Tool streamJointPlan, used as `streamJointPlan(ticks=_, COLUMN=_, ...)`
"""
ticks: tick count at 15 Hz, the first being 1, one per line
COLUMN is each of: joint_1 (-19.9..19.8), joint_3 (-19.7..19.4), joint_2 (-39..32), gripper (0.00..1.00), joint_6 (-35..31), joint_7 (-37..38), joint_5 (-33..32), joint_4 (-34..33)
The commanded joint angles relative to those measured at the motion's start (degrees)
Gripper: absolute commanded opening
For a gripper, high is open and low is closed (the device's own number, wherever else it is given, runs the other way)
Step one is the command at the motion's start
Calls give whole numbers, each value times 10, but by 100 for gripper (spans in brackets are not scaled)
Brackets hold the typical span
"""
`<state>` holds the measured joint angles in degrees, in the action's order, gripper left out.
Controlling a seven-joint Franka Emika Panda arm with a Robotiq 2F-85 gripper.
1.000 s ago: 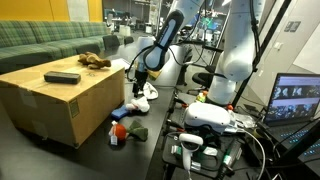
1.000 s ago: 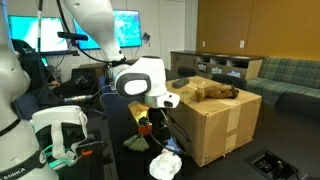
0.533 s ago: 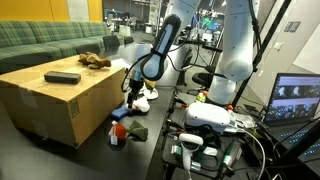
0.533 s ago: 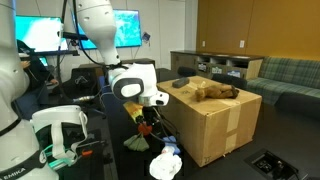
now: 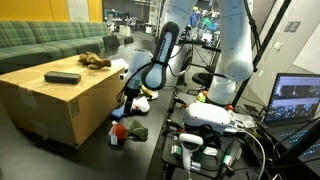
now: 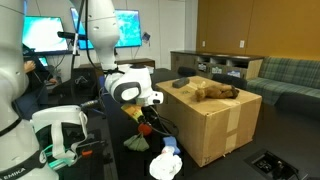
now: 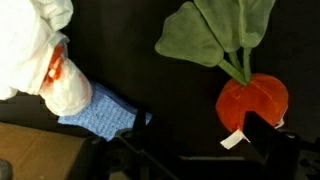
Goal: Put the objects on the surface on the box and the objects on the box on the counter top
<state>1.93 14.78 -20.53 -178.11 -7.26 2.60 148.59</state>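
Observation:
The brown cardboard box (image 5: 55, 100) (image 6: 215, 125) stands on the dark counter top (image 5: 95, 150). On the box lie a brown plush toy (image 5: 95, 61) (image 6: 212, 91) and a flat dark block (image 5: 62, 76) (image 6: 180, 83). Beside the box, on the surface, lie a red radish plush (image 7: 252, 100) (image 5: 118, 130) with green leaves (image 7: 215, 30) and a crumpled white plastic bag and a blue cloth (image 7: 45, 60) (image 5: 143, 103) (image 6: 165, 163). My gripper (image 7: 200, 138) (image 5: 128, 100) (image 6: 146, 120) hangs open just above the counter. Its right finger (image 7: 265, 135) is close to the radish, and nothing is between the fingers.
A corner of the box (image 7: 30, 165) shows at the bottom left of the wrist view. White devices and cables (image 5: 205, 120) sit beside the robot base, with a laptop (image 5: 295, 100) further along. A green sofa (image 5: 40, 40) stands behind the box.
The arm has come down and moved closer to the things on the counter beside the box. The gripper has stayed open, and no object has moved.

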Motion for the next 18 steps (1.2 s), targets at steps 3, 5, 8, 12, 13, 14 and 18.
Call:
streamJointPlan(ticks=3, joint_1=-20, joint_3=16, joint_2=-72, gripper=100, joint_6=-23, joint_7=-26, joint_5=-44, joint_4=-58)
streamJointPlan(ticks=5, joint_1=-12, joint_3=5, joint_2=-91, gripper=100, joint_6=-22, joint_7=-27, joint_5=-55, joint_4=-76)
streamJointPlan(ticks=8, joint_1=-4, joint_3=-16, joint_2=-111, gripper=100, joint_6=-20, joint_7=-26, joint_5=-67, joint_4=-99)
streamJointPlan(ticks=12, joint_1=4, joint_3=-41, joint_2=-138, gripper=100, joint_6=-27, joint_7=-24, joint_5=-76, joint_4=-122)
streamJointPlan(ticks=13, joint_1=9, joint_3=-50, joint_2=-144, gripper=100, joint_6=-27, joint_7=-22, joint_5=-77, joint_4=-127)
streamJointPlan(ticks=14, joint_1=11, joint_3=-55, joint_2=-150, gripper=100, joint_6=-27, joint_7=-22, joint_5=-79, joint_4=-131)
streamJointPlan(ticks=18, joint_1=26, joint_3=-79, joint_2=-174, gripper=100, joint_6=-26, joint_7=-16, joint_5=-79, joint_4=-150)
